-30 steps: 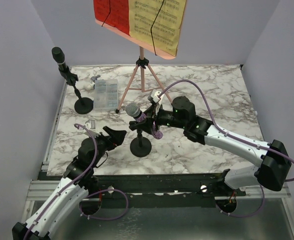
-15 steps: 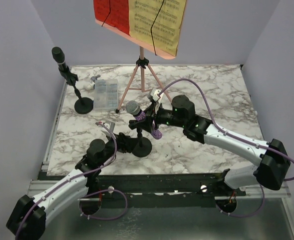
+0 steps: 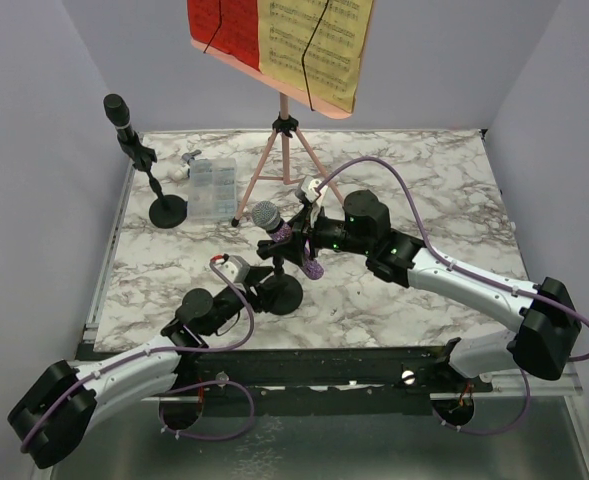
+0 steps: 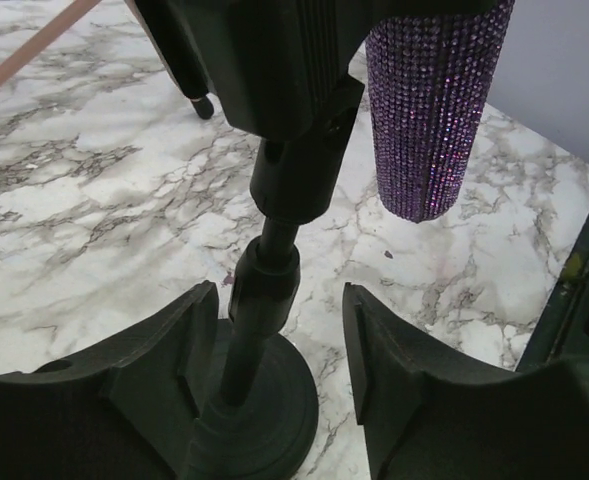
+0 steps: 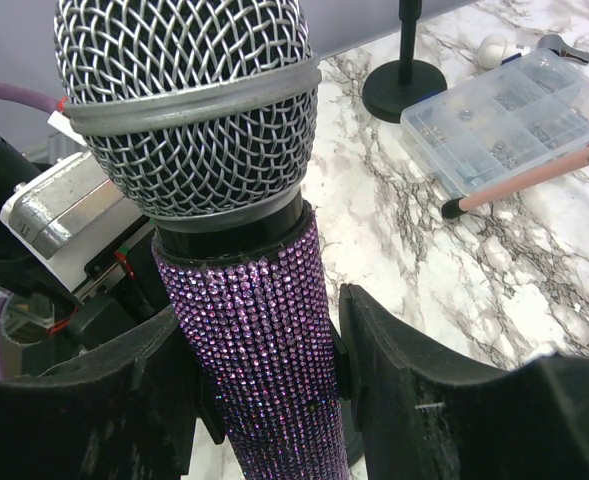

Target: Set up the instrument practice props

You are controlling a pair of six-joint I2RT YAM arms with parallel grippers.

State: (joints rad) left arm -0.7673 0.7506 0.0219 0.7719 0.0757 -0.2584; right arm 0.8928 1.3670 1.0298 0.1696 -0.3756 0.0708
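The pink music rack (image 3: 274, 60) stands on thin tripod legs (image 3: 270, 165) at the back, with a red sheet (image 3: 224, 25) and a yellow sheet (image 3: 319, 45) on it. The black microphone (image 3: 117, 108) sits in its round-based holder (image 3: 167, 211) at the back left. The purple glitter microphone (image 3: 279, 232) (image 5: 254, 320) (image 4: 429, 110) sits tilted in the clip of the second holder (image 3: 282, 293). My right gripper (image 3: 299, 240) (image 5: 264, 340) is shut on its handle. My left gripper (image 3: 257, 283) (image 4: 279, 300) is open, with its jaws on either side of that holder's stem (image 4: 259, 300), well above the base (image 4: 274, 420).
A clear compartment box (image 3: 212, 188) (image 5: 514, 115) lies between the black microphone's holder and the tripod. A small white-and-grey object (image 3: 187, 160) lies behind it. Grey walls close in the left, back and right. A pink tripod foot (image 5: 454, 208) rests beside the box.
My left arm has reached right until its open jaws straddle the purple microphone's holder stem. The right arm and the purple microphone have barely moved.
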